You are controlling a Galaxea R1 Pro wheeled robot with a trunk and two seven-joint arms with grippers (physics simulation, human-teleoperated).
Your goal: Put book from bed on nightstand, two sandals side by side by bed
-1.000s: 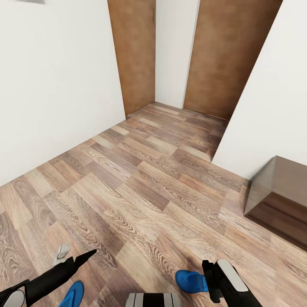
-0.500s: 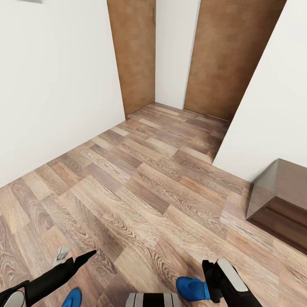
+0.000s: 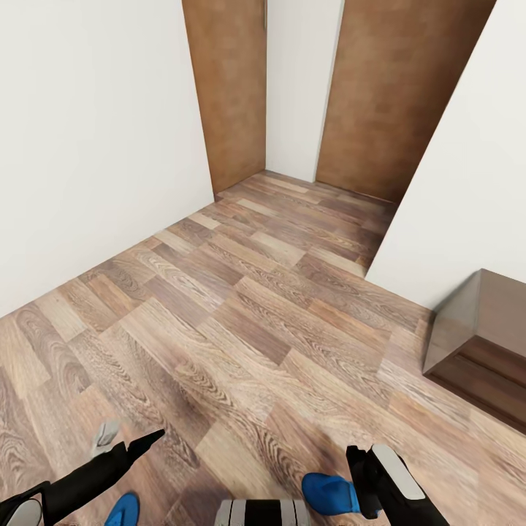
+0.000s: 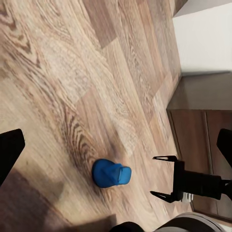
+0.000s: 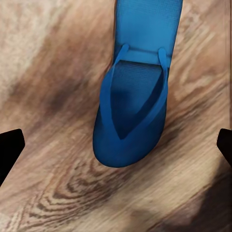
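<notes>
One blue sandal (image 5: 133,96) lies on the wood-plank floor (image 3: 241,321) before the right gripper (image 4: 162,176), whose jaws are spread and empty. The other sandal (image 3: 123,509) lies apart beneath the left gripper (image 3: 126,437), also spread. Pairing them by the bed and moving the book both look not yet done.

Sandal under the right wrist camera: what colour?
Bright blue sandal, straps included; clearest in the right wrist view.
</notes>
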